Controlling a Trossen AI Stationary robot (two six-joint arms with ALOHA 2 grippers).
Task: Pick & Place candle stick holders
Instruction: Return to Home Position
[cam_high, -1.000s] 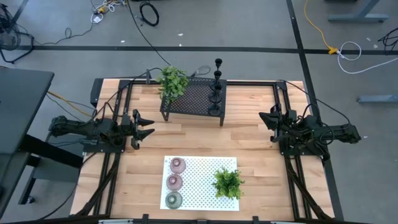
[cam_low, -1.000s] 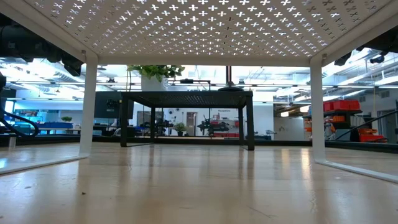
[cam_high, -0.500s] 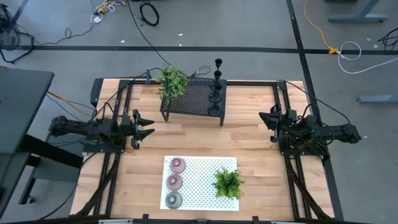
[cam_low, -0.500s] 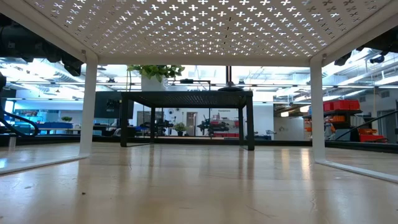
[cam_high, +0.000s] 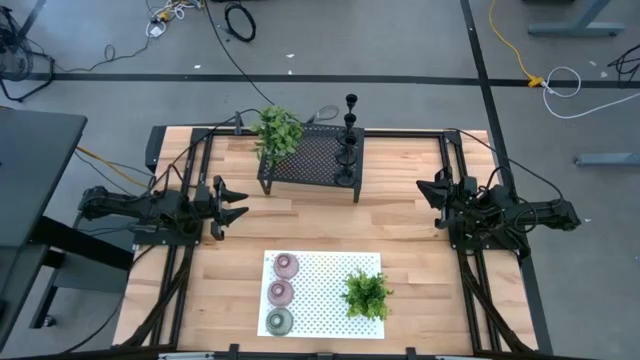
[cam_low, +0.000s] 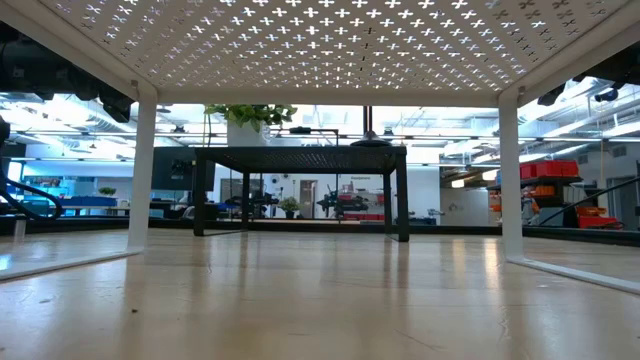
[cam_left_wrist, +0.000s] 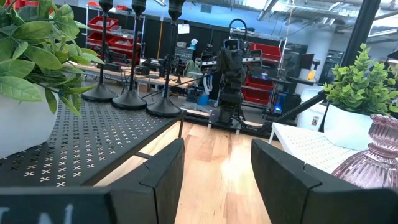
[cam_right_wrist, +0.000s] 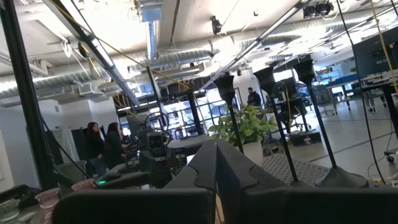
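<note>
Three slim black candle stick holders (cam_high: 348, 150) stand on their round bases along the right end of a black mesh rack (cam_high: 310, 165); they also show in the left wrist view (cam_left_wrist: 130, 98). Two pink glass holders (cam_high: 286, 265) (cam_high: 281, 291) and an olive-green one (cam_high: 279, 320) stand on a white perforated stand (cam_high: 330, 310). My left gripper (cam_high: 238, 202) (cam_left_wrist: 214, 180) is open and empty at the table's left. My right gripper (cam_high: 428, 198) (cam_right_wrist: 216, 168) is shut and empty at the table's right.
One leafy plant (cam_high: 278, 130) stands on the rack's left end, another (cam_high: 367, 293) on the white stand's right part. Bare wood lies between rack and stand. People (cam_right_wrist: 102, 144) stand in the room beyond the table.
</note>
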